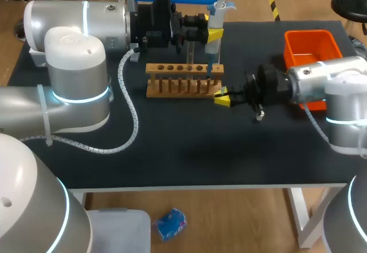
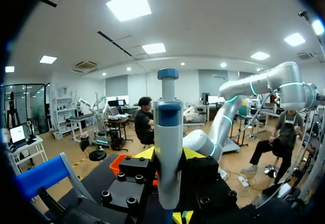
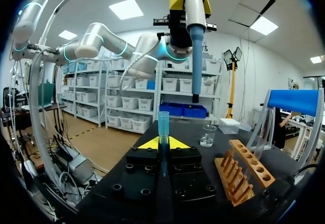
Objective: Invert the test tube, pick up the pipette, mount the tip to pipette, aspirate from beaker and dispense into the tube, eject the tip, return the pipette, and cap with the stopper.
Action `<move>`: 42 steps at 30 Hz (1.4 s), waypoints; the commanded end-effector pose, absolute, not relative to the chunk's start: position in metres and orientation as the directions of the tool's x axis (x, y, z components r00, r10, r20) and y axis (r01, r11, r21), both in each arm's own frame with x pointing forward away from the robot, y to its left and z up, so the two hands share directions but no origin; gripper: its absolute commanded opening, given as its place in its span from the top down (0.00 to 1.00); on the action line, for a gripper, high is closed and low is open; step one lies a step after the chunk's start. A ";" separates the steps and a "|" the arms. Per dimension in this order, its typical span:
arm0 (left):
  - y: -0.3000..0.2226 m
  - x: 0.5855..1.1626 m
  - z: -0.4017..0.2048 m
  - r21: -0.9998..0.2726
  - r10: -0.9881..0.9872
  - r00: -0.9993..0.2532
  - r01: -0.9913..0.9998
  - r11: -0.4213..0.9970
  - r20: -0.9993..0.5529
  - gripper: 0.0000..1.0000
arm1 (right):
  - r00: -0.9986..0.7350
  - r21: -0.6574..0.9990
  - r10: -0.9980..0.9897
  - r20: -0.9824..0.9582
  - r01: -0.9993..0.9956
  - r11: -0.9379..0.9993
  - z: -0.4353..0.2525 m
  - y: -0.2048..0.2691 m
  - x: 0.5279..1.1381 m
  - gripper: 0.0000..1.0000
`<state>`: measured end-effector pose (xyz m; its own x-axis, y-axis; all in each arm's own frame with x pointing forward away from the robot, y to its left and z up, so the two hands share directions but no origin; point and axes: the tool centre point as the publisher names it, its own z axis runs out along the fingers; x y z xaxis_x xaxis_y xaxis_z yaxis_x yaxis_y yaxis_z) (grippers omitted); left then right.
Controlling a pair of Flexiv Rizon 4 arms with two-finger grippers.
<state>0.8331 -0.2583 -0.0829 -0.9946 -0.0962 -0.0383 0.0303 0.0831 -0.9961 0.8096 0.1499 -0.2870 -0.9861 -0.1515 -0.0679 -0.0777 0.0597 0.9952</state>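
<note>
While the right gripper [image 3: 163,144] is clamping the blue tip [image 3: 163,125] upright, open end up | left gripper [image 1: 213,35] is gripping the pipette [image 2: 168,148] vertically, nozzle down, above the tip and apart from it | wooden rack [image 3: 244,176] is standing beside | glass beaker [image 3: 207,135] is sitting beyond, contents unclear

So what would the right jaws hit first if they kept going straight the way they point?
Probably the glass beaker, standing ahead, slightly to one side; the wooden rack lies beside that line. Depth is unclear.
</note>
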 end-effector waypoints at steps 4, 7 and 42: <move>-0.259 0.833 -0.083 -0.996 -0.097 -0.994 0.031 0.082 -0.039 1.00 | -0.982 0.995 -0.176 -0.068 -0.080 0.059 -0.292 0.169 0.827 1.00; -0.259 0.833 -0.083 -0.996 -0.097 -0.994 0.031 0.082 -0.039 1.00 | -0.980 0.995 -0.184 -0.069 -0.082 0.061 -0.291 0.174 0.831 1.00; -0.259 0.833 -0.083 -0.996 -0.097 -0.994 0.031 0.082 -0.039 1.00 | -0.970 0.981 -0.219 -0.108 -0.140 0.138 -0.281 0.173 0.832 1.00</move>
<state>0.8330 -0.2583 -0.0826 -0.9946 -0.0964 -0.0382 0.0302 0.0833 -0.9961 0.8321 0.1730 -0.2797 -0.9699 -0.2173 -0.1100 -0.1419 0.1373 0.9803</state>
